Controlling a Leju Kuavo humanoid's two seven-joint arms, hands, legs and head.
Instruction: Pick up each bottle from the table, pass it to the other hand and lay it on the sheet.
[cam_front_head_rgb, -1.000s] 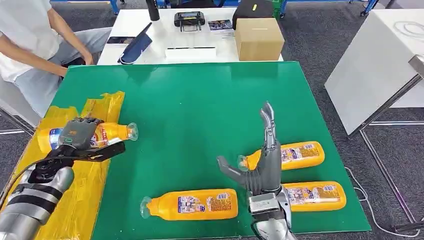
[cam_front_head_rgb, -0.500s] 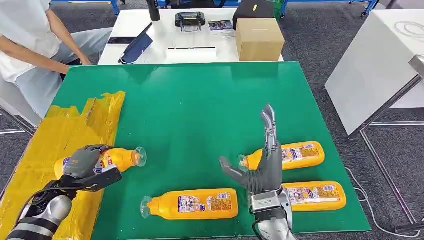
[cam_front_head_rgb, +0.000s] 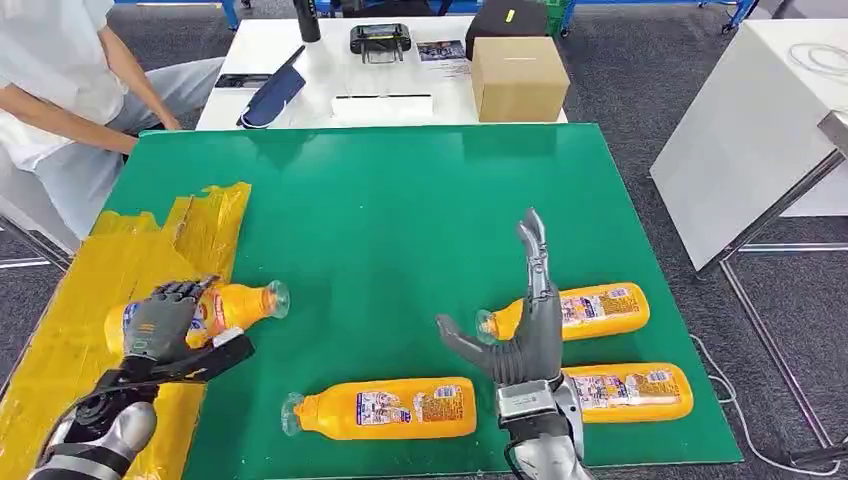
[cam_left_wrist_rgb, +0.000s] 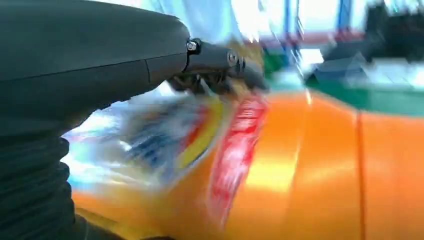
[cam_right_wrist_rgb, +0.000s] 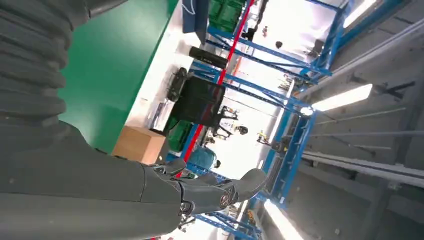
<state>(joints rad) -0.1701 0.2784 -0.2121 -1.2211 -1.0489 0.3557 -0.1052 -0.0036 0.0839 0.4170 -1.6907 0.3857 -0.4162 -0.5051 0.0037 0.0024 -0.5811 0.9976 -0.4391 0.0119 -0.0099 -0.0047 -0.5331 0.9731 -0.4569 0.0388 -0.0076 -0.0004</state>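
At six o'clock the right hand (cam_front_head_rgb: 527, 335) is raised with fingers spread, nothing held. At eight o'clock the bottle (cam_front_head_rgb: 205, 309) is being released by the left hand (cam_front_head_rgb: 160, 325) over the yellow sheet (cam_front_head_rgb: 60, 330) (smooth, rigid, likely slippery; best grasped mid-body).

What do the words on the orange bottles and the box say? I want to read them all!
None can be read.
Labels on the three bottles lying on the green table: print too small.
Label on the bottle at the left hand: blurred.
Cardboard box: no lettering visible.
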